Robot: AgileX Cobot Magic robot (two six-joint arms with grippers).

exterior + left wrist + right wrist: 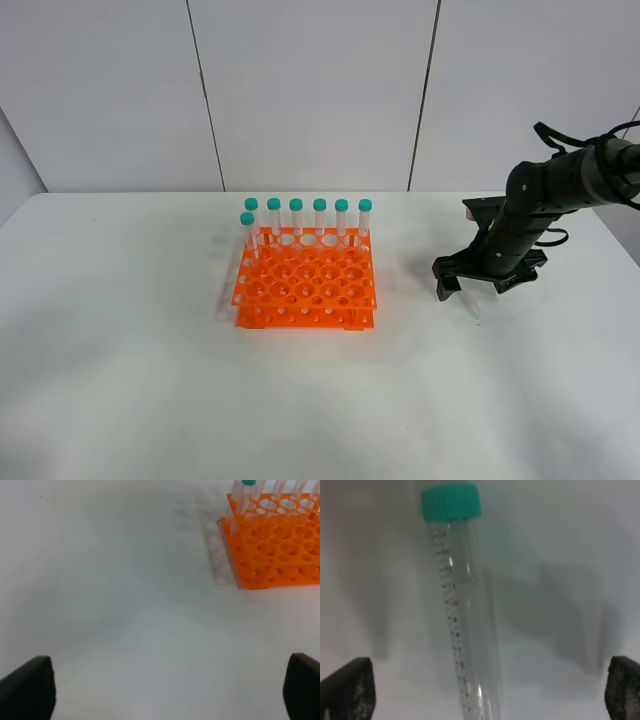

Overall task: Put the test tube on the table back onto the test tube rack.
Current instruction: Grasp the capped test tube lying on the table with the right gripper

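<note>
The test tube (462,605), clear with a teal-green cap (451,502), lies flat on the white table (120,380). In the right wrist view it lies between the two fingers of my right gripper (480,695), which is open and just above it. In the high view the right gripper (472,290) points down at the table right of the orange test tube rack (305,290), and the tube is only a faint streak (474,305). My left gripper (165,690) is open and empty over bare table; the rack (280,545) is ahead of it.
Several identical capped tubes (308,218) stand in the rack's back row, one more (247,228) at its left end. The left arm is outside the high view. White wall panels stand behind the table.
</note>
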